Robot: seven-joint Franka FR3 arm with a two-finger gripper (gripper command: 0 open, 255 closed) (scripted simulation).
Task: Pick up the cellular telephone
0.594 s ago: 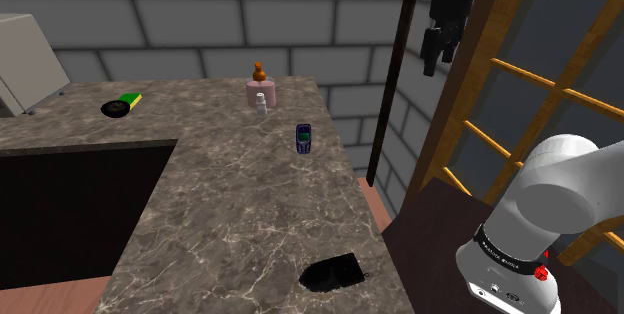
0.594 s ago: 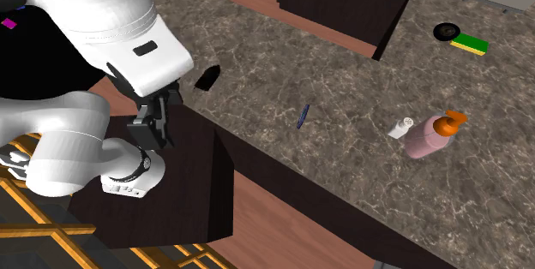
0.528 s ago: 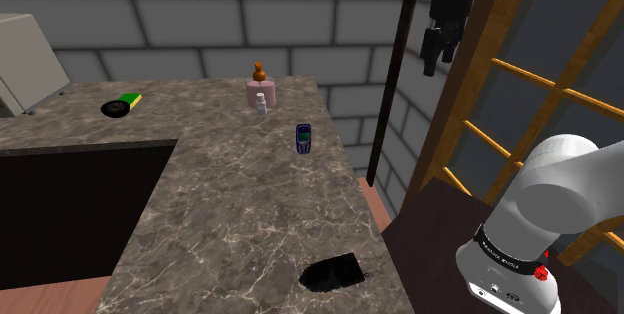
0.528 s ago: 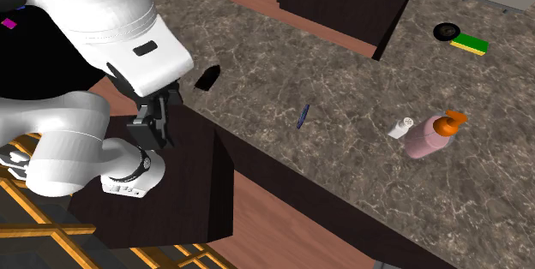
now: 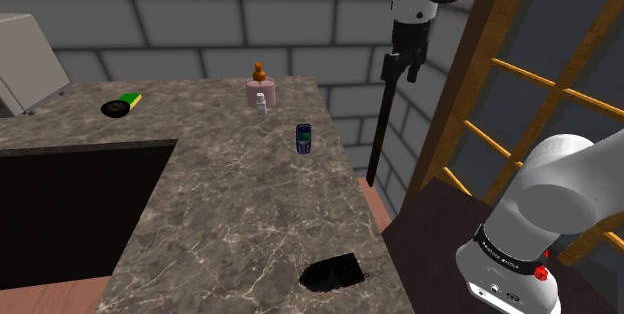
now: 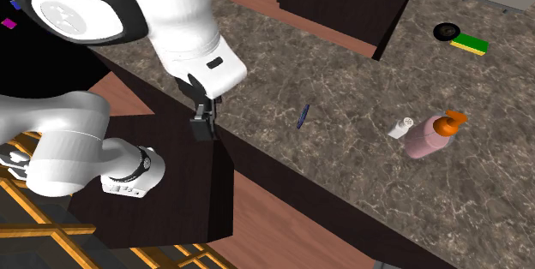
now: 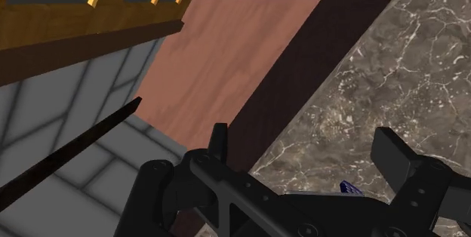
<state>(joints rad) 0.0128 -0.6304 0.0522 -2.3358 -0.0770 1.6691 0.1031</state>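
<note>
The gripper [image 7: 304, 139] stood wide open, its two black fingers [image 7: 392, 152] well apart with nothing between them. In the shoulder view the gripper [image 5: 400, 69] hung high, pointing down, just past the counter's [image 5: 230, 197] right edge and in front of the grey block wall [image 5: 200, 12]. In the second exterior view it [image 6: 203, 127] sat over the counter's [image 6: 343, 62] near edge, beside the dark stand [image 6: 171, 190].

The phone [image 5: 304, 138], dark blue, stood upright on the marbled counter, well apart from the gripper and lower down. The second exterior view showed the phone [image 6: 303, 116] edge-on as a thin sliver; in the wrist view a small blue bit of it [image 7: 349, 189] showed near the base of the fingers.

Behind the phone, near the wall, stood a pink bottle [image 5: 261, 87] with an orange pump, with a little white bottle [image 5: 261, 105] just beside it. Farther along the counter lay a green and yellow sponge [image 5: 131, 99], touching a black disc [image 5: 116, 109]. A flat black thing [image 5: 332, 272] lay at the counter's near end. A wooden window frame [image 5: 520, 77] rose behind the arm.
</note>
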